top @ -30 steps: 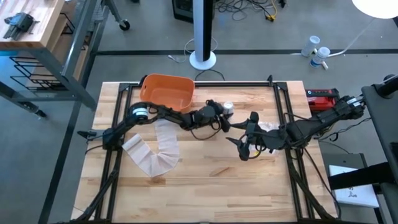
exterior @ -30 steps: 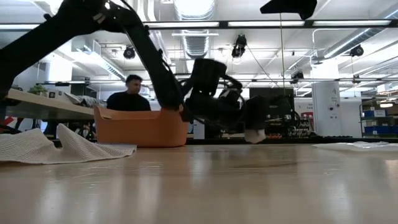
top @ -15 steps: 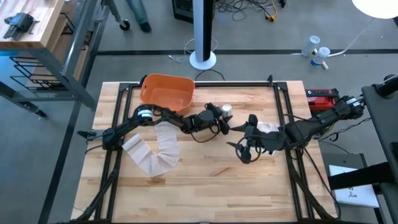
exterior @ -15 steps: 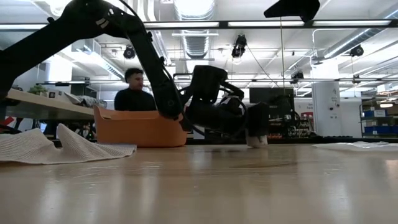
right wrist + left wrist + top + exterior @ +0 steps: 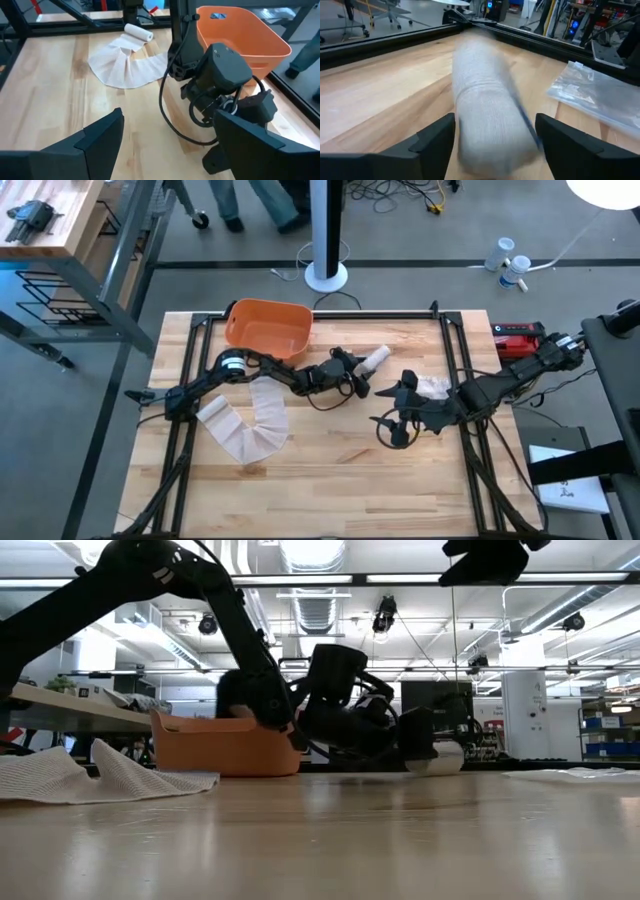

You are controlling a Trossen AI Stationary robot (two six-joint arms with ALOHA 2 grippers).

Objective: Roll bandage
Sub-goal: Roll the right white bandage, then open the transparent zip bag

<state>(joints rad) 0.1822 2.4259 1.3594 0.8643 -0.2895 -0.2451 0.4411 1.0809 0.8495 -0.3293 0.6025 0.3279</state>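
My left gripper (image 5: pixel 360 377) sits low over the wooden table (image 5: pixel 330 470), in front of the orange basket (image 5: pixel 268 327) and off toward the side of my right arm. Its fingers (image 5: pixel 436 137) are spread wide, one on each side of the rolled bandage (image 5: pixel 487 120), and I cannot tell whether either finger touches it. The roll lies on its side on the table, just past my left fingertips on the side away from the basket; seen from above it points diagonally away from the gripper (image 5: pixel 375 359). In the low view the roll (image 5: pixel 440 757) rests on the tabletop beside the dark gripper body.

A second, unrolled bandage (image 5: pixel 250 418) lies in loose folds in front of the basket, under my left arm, with a small rolled end (image 5: pixel 138 32) at its far tip.

My right gripper (image 5: pixel 392 427) hovers farther out from the basket than the roll, well apart from it, with its fingers (image 5: pixel 97 137) spread and nothing between them. A clear plastic wrapper (image 5: pixel 432 386) lies on the table just beyond the roll from the basket.
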